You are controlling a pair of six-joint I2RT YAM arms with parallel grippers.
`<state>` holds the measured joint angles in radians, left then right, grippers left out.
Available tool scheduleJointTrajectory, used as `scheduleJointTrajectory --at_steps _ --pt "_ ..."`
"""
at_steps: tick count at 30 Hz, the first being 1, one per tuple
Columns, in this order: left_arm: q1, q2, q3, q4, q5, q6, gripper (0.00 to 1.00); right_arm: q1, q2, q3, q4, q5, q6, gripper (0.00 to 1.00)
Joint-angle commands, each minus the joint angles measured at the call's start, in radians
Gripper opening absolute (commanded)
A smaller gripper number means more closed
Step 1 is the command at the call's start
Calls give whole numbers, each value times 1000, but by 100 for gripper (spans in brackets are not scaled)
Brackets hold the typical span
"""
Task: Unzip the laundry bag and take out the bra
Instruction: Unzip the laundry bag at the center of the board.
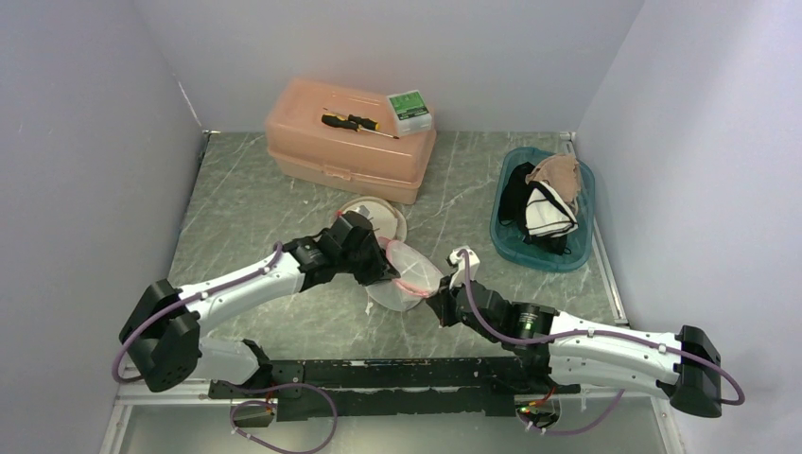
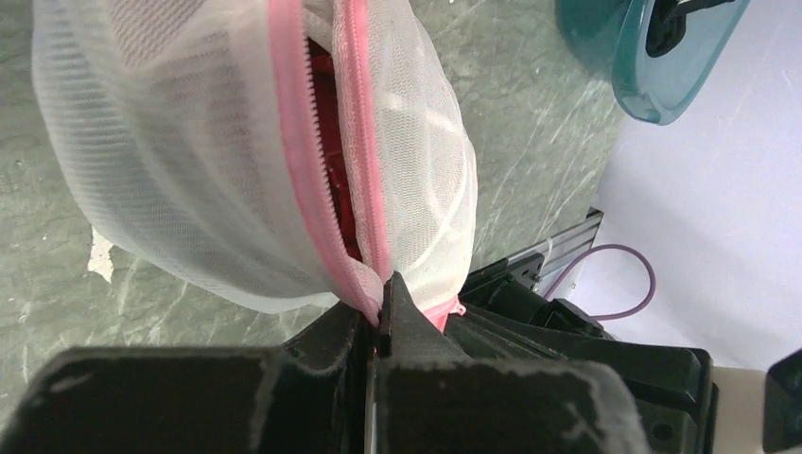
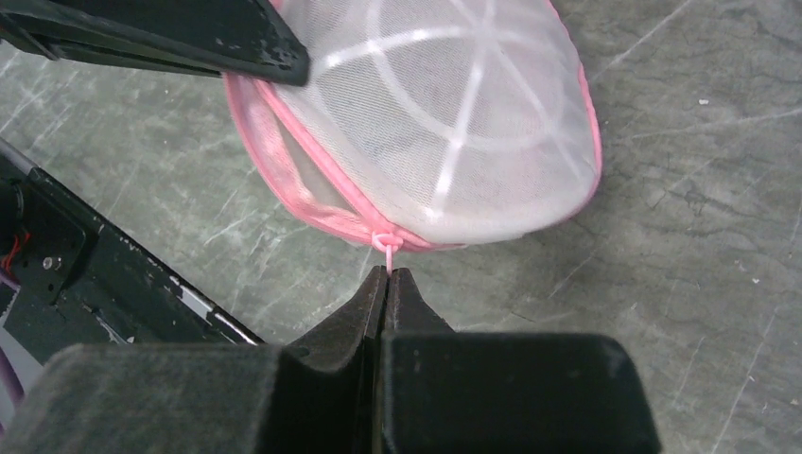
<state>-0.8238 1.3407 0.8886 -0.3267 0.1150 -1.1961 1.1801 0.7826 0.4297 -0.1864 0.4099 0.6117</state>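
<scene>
A white mesh laundry bag [image 1: 409,274] with pink zipper trim hangs between my two grippers over the table's middle. In the left wrist view the bag [image 2: 189,161] has its zipper [image 2: 312,161] parted, and a dark red bra [image 2: 331,142] shows in the gap. My left gripper [image 2: 383,303] is shut on the pink zipper edge at the bag's end; it also shows in the top view [image 1: 383,265]. My right gripper [image 3: 386,274] is shut on the thin pink zipper pull [image 3: 385,248] under the bag [image 3: 444,123]; it also shows in the top view [image 1: 441,305].
A peach plastic toolbox [image 1: 350,142] with a screwdriver and a green box on its lid stands at the back. A teal basket [image 1: 567,251] of clothes sits at the right. Round cream dishes lie behind the left gripper. Walls enclose the table.
</scene>
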Motion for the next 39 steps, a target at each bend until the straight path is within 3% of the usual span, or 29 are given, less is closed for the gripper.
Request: scheduleJointTrajectory --at_steps 1,14,15,18,21,23,26,33,39 --pt "11 -60 -25 -8 -64 -20 3 3 -12 -11 -32 19 28 0" --pt "11 -91 -79 59 -16 -16 3 4 -15 12 -58 37 19 0" --pt "11 -99 -89 74 -9 -14 6 3 -24 15 -57 26 13 7" --pt "11 -133 -119 113 5 -8 29 4 -76 25 -71 -8 -14 43" --pt "11 -169 -137 114 14 -3 54 4 -110 64 -131 -8 -27 58" --pt "11 -197 -135 95 16 12 64 3 -121 101 -176 3 -34 62" --pt "11 -240 -107 8 -5 52 72 3 -139 129 -203 15 -48 64" --pt "12 -341 -19 -160 -198 215 76 4 -85 166 -196 72 -75 65" --pt "12 -182 191 -295 -307 439 81 3 -52 167 -151 83 -81 65"
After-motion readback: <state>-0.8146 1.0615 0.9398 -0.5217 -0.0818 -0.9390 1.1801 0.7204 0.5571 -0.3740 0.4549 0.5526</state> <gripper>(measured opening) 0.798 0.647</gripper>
